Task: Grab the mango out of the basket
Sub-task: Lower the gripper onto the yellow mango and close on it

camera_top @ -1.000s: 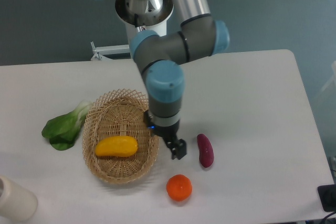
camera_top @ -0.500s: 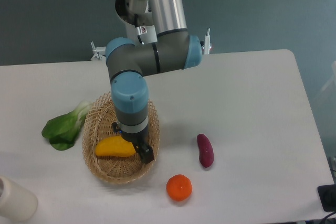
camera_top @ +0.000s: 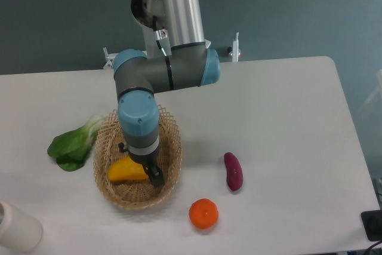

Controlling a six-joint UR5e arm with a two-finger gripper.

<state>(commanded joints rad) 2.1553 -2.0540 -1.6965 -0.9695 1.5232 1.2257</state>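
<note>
Hiding the mango's (camera_top: 123, 171) right end in the basket (camera_top: 169, 125), dark fingers (camera_top: 156, 178), their spread impossible to tell.

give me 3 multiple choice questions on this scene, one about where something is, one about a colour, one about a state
1. Where does the purple vegetable lie?
A. on the table, right of the basket
B. inside the basket
C. on the leafy green

2. What colour is the round fruit near the front table edge?
A. green
B. orange
C. purple

3. Where is the mango now?
A. lifted clear above the basket
B. on the bare table
C. lying in the basket, gripper at it

Answers:
1. A: it rests on the white table, apart from the basket.
2. B: it is plainly orange.
3. C: the mango sits on the weave, with the gripper down at its right end.
</note>
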